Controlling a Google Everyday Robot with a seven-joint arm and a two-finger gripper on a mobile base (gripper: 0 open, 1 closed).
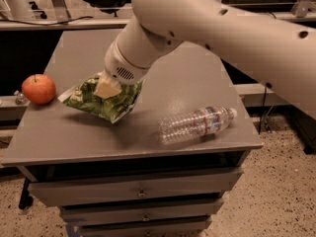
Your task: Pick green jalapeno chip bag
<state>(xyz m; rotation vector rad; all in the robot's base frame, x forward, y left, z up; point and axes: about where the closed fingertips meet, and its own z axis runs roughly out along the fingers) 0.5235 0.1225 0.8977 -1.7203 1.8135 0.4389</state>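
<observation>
The green jalapeno chip bag [114,102] is crumpled at the left middle of the grey table [74,137]. My gripper [106,88] comes down on it from above at the end of the big beige arm [212,23]. It is shut on the bag's upper middle, and one pale finger [105,89] shows against the foil. The bag's right end looks raised a little above the table, with a shadow under it. The wrist hides the bag's far edge.
A red apple [38,89] sits at the table's left edge, close to the bag. A clear plastic water bottle [196,125] lies on its side at the front right. Drawers [140,193] are under the table. A desk and cables are behind.
</observation>
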